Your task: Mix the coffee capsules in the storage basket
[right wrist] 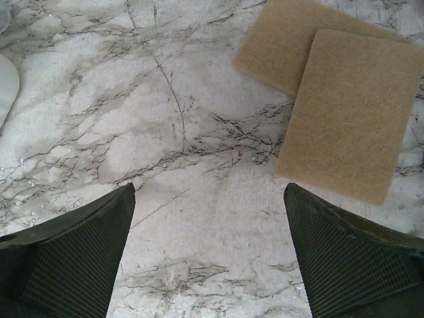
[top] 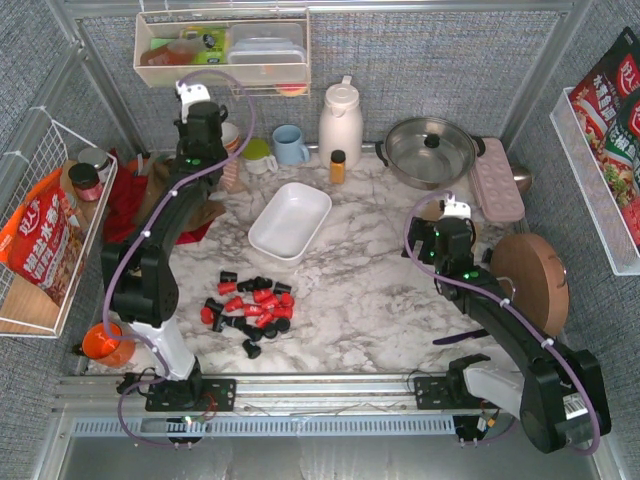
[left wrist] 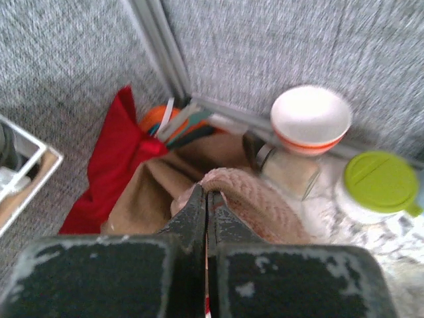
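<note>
The coffee capsules [top: 250,305], red and black, lie in a loose heap on the marble table in front of the left arm's base. The storage basket [top: 290,222], a white shallow tray, sits behind the heap with nothing in it. My left gripper [top: 200,140] is far back-left, away from both; in the left wrist view it [left wrist: 207,193] is shut, tips over a pinkish knit cloth [left wrist: 258,202]. My right gripper [top: 438,243] hangs right of the basket; in its wrist view it [right wrist: 209,192] stands open over bare marble.
Two beige pads [right wrist: 338,99] lie just beyond the right gripper. A white bowl [left wrist: 310,119], green-lidded jar [left wrist: 379,184] and red cloth [left wrist: 109,165] crowd the back-left corner. White jug [top: 340,120], pot [top: 430,150], pink tray [top: 497,178] and round wooden board [top: 530,280] stand back and right.
</note>
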Available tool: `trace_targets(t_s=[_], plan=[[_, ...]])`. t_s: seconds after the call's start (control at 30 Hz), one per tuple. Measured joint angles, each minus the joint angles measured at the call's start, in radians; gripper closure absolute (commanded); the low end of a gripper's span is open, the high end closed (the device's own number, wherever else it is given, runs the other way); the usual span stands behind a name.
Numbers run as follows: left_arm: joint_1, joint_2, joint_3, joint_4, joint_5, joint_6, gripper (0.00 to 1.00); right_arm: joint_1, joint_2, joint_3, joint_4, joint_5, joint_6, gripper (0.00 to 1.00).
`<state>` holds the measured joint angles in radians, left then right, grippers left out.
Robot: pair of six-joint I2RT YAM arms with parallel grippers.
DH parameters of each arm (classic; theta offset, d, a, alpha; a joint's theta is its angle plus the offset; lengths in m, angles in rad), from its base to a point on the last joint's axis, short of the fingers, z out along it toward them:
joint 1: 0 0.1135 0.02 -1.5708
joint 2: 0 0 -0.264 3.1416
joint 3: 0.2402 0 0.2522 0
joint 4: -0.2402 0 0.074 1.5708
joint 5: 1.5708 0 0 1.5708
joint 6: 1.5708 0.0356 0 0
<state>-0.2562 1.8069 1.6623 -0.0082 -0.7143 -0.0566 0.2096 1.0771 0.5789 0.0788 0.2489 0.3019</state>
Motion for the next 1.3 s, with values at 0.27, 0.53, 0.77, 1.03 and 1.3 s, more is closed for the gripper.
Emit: trace_targets(t_s=[0.27, 0.53, 0.77, 1.03, 1.3], plan=[[0.069, 0.016, -0.2, 0.013, -0.045, -0.072, 0.99, 0.0, 0.014, 0.005, 0.0, 0.0, 0.0, 0.01], [0.158, -0.031, -0.341, 0.013, -0.003, -0.179, 0.19, 0.0, 0.046, 0.018, -0.001, -0.018, 0.0, 0.01], [0.155, -0.257, -0.399, -0.048, 0.101, -0.215, 0.01, 0.014, 0.027, 0.005, 0.022, -0.081, -0.022, 0.01], [0.154, -0.684, -0.636, -0.148, 0.334, -0.266, 0.01, 0.073, 0.047, 0.011, 0.049, -0.148, -0.053, 0.01], [0.154, -0.977, -0.889, -0.211, 0.526, -0.237, 0.01, 0.179, 0.105, 0.137, -0.028, -0.148, -0.096, 0.02]])
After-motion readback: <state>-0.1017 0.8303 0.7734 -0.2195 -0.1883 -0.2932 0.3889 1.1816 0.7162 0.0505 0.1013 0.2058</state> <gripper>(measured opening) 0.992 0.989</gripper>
